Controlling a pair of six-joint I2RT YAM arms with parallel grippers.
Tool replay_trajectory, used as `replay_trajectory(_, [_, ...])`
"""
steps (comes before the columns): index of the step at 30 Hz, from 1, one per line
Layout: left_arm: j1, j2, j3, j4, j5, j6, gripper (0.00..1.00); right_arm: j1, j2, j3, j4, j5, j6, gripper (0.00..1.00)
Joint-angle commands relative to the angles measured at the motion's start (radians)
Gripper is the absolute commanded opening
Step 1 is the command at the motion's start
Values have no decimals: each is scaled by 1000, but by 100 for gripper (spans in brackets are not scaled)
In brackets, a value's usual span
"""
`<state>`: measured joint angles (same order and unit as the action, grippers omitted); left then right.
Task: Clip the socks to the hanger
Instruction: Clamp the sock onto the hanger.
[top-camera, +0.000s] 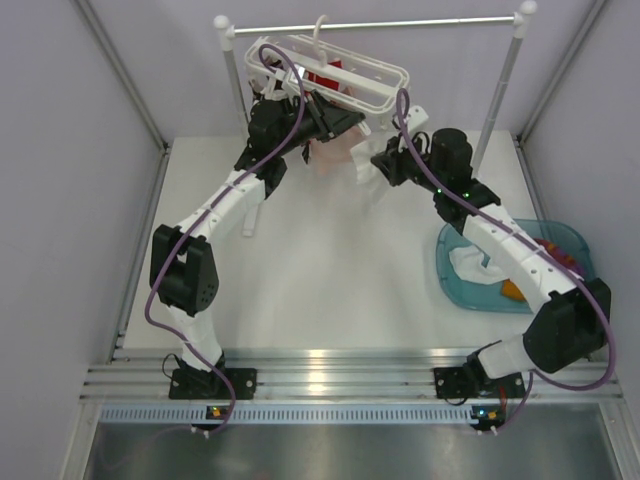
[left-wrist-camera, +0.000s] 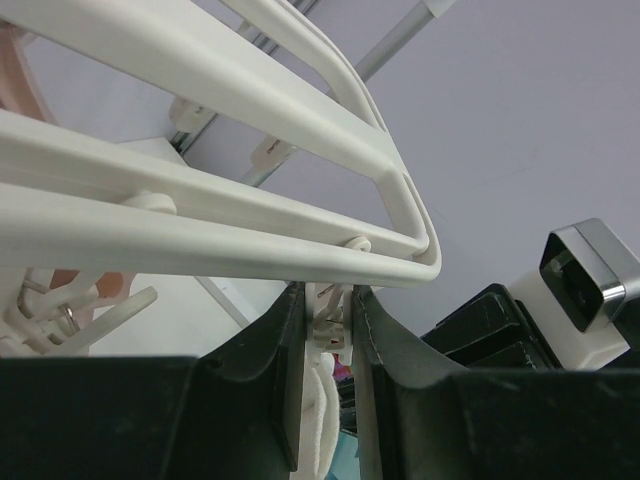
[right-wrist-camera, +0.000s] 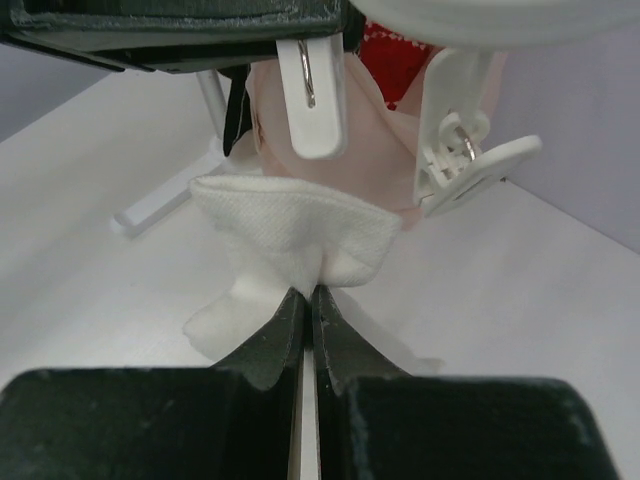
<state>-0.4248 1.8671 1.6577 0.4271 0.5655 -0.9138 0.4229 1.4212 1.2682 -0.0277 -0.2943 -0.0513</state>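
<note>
The white slatted hanger (top-camera: 350, 68) hangs by its hook from the rail. My left gripper (left-wrist-camera: 328, 305) reaches up under its frame (left-wrist-camera: 210, 205) and is shut on a small white clip (left-wrist-camera: 335, 318). That clip shows from the other side in the right wrist view (right-wrist-camera: 312, 95), just above a white sock (right-wrist-camera: 295, 235). My right gripper (right-wrist-camera: 312, 292) is shut on the white sock's bunched edge and holds it up below the clip. A pale pink sock (right-wrist-camera: 375, 150) and a red sock (right-wrist-camera: 395, 55) hang on the hanger behind. A second clip (right-wrist-camera: 462, 160) dangles to the right.
The silver rail (top-camera: 370, 25) on white posts spans the back of the table. A teal tub (top-camera: 452, 275) stands at the right under my right arm, holding a white sock (top-camera: 475, 265), an orange sock (top-camera: 512, 291) and a red sock (top-camera: 565, 250). Grey walls close both sides.
</note>
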Motion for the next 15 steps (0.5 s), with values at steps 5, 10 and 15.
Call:
replay_trajectory(5, [6,0,-4,25,30,23,0,-10,22,85,63,-23,-10,0])
replay_trajectory(10, [6,-2,-3,15,31,30,0,-18,33,111,68,-19,-15,0])
replay_trajectory(15, [6,0,1,9,30,35,0,-22,39,128,64,-17,-15,0])
